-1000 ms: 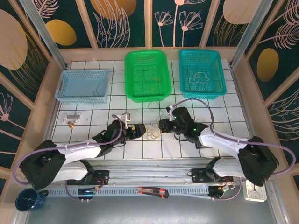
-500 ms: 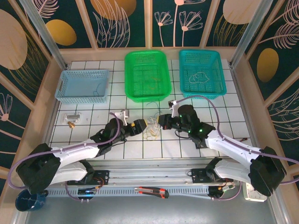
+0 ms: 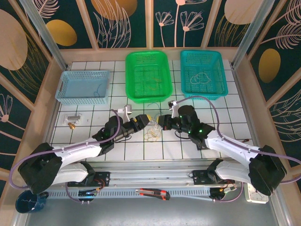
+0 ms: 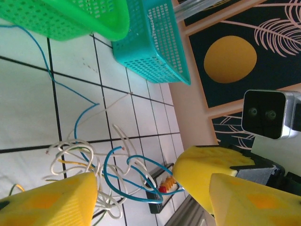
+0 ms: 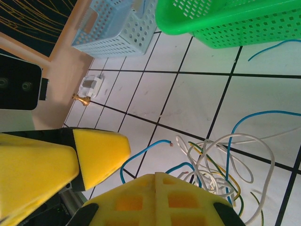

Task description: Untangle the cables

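Over the middle of the tiled desk, my left pincer and my right pincer face each other almost tip to tip. The cables lie in a loose knot on the tiles just on the near side of them.

From the left wrist, my left pincer stands wide, its yellow fingers far apart and gripping nothing. The blue, whitish and yellow-green loops lie crossed over one another on the desk beside one finger. From the right wrist, my right pincer looks shut, with the tangle spread beside its lower finger and one blue end lying free on a tile.

Along the far side of the desk stand a pale blue basket, a green basket and a teal basket. A whitish loop lies in the teal one.

As I read it, the step in hand is the reach: both pincers are at the knot and the right one seems to hold a thin strand, so most of the untangling remains. The next move calls for lowering the left pincer onto a single strand, most likely that free blue end, and closing on it alone. The other pincer should pin the remaining loops, and then the two should draw apart slowly, so that wires this thin slide free rather than cinch tighter.
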`<state>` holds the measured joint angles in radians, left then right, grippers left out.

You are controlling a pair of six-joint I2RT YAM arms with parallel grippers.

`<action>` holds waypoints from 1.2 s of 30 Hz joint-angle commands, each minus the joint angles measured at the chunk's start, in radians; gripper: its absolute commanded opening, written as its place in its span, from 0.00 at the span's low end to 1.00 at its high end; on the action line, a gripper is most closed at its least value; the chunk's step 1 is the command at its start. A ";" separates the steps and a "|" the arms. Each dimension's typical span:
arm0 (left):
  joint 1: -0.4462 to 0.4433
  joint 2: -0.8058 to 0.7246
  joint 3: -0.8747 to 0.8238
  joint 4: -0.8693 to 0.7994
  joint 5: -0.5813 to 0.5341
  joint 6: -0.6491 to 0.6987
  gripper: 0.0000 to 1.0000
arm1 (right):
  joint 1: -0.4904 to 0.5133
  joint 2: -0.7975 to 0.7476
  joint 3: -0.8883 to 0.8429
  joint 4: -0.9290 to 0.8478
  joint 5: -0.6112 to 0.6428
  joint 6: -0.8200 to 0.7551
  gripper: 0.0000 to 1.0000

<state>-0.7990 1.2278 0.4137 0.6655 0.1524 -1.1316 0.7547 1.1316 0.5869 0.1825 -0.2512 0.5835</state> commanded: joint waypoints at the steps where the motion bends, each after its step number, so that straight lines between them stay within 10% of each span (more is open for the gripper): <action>1: -0.006 0.022 0.017 0.082 0.040 -0.047 0.62 | 0.004 0.012 -0.004 0.046 -0.010 0.001 0.00; 24: -0.007 0.115 0.030 0.125 0.037 -0.049 0.53 | 0.006 0.028 -0.006 0.069 -0.023 0.015 0.00; 36: -0.007 0.073 0.100 0.033 0.017 0.035 0.00 | 0.008 0.049 -0.089 0.111 0.077 0.025 0.00</action>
<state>-0.7990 1.3441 0.4664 0.7334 0.1886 -1.1389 0.7559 1.1595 0.5346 0.2554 -0.2398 0.6033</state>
